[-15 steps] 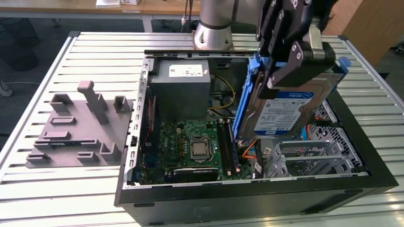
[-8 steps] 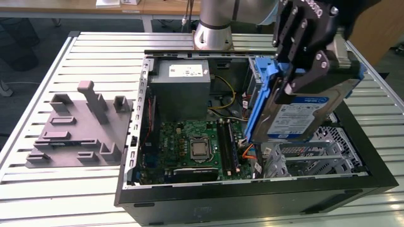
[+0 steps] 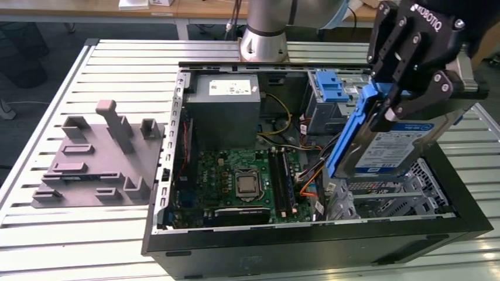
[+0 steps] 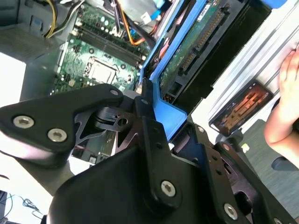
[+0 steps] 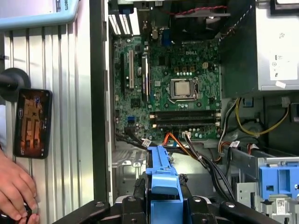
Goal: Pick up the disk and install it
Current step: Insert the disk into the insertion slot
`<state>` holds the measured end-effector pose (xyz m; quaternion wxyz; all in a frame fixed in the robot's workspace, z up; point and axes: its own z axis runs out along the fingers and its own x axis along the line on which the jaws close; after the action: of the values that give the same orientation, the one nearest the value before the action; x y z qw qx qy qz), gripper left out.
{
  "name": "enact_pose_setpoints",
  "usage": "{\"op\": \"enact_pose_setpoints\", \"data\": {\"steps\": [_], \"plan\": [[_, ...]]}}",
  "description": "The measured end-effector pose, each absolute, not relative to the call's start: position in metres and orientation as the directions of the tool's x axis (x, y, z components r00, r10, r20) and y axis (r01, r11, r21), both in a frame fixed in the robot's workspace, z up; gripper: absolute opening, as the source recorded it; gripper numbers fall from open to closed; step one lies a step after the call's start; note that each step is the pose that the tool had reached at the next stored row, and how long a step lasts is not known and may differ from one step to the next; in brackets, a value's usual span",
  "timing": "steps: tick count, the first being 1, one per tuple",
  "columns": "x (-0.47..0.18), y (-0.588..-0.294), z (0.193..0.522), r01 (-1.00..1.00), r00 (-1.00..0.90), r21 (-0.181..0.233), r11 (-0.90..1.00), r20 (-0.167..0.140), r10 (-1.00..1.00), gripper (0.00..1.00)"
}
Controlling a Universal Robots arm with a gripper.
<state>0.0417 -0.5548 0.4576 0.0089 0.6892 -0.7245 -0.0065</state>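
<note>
Surface: a pale slatted metal table, with wooden desks and dark floor behind it in the exterior view. On the table lie a black open-sided computer tower case, set flat, and, well away from the jaws, a grey plastic fixture plate with upright pegs. Inside the case I log a green motherboard, a big grey power-supply box with a white sticker, a silver metal bay with a blue plastic latch just behind the jaws, and a perforated silver cage below them. The black two-finger gripper hangs above the case, jaws pinched on the blue rail at the upper end of the disk, a flat silver hard drive with a white-and-blue label, hanging tilted beneath them. Its lower end hides the case floor there, and I cannot tell whether it touches anything. A bundle of orange and black cables lies near that end. Outside the case wall, a person's hand, cut off at the frame edge, rests beside a dark handheld device with an orange screen. Open room remains above the motherboard.
</note>
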Motion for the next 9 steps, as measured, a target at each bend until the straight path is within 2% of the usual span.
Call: {"op": "enact_pose_setpoints", "data": {"steps": [9], "plan": [[0.054, -0.561, 0.452, -0.999, -0.049, 0.022, 0.05, 0.004, -0.999, 0.36]]}}
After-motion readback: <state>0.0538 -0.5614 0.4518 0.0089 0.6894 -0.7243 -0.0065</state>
